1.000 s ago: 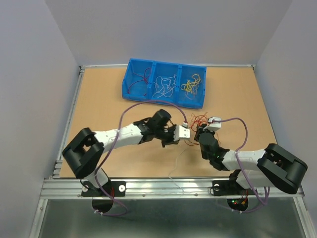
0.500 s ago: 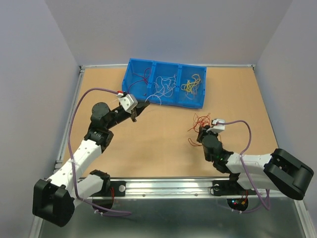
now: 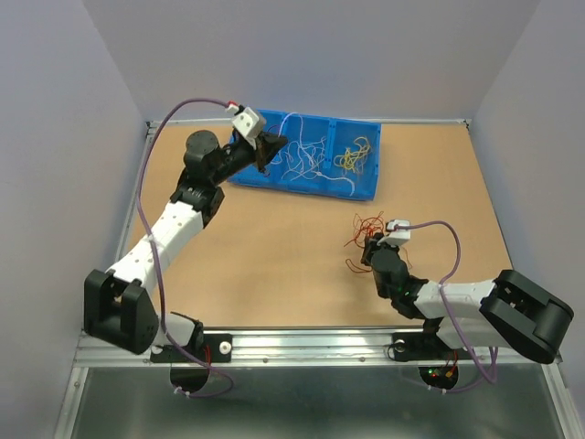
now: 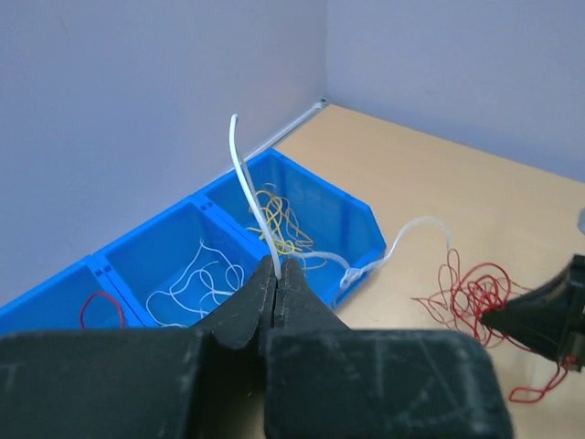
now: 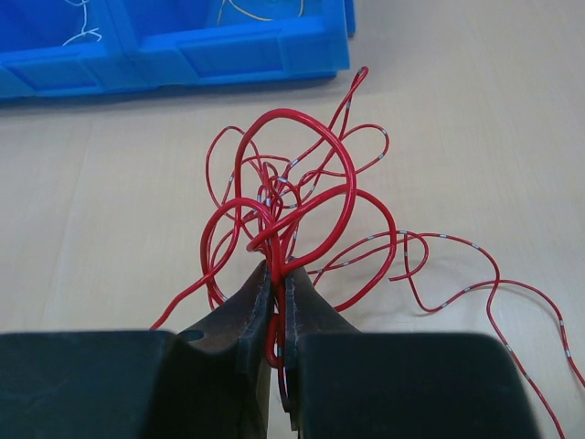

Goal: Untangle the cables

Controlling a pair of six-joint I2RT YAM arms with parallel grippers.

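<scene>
My left gripper (image 3: 271, 151) is shut on a white cable (image 4: 247, 187) and holds it above the blue bin (image 3: 364, 189). The cable's tail (image 3: 338, 178) hangs over the bin's front wall toward the table. My right gripper (image 3: 367, 245) is shut on a clump of red cables (image 5: 292, 197) lying on the table; it also shows in the top view (image 3: 366, 225). The bin's three compartments hold red (image 4: 96, 306), white (image 4: 196, 279) and yellow (image 4: 279, 219) cables.
The blue bin stands at the back of the wooden table (image 3: 256, 265), against the grey wall. Grey walls close in on both sides. A metal rail (image 3: 302, 343) runs along the near edge.
My left arm has swung from the table's middle back to the bin, lifting the white cable away from the red clump. My right gripper has stayed on the red clump.
</scene>
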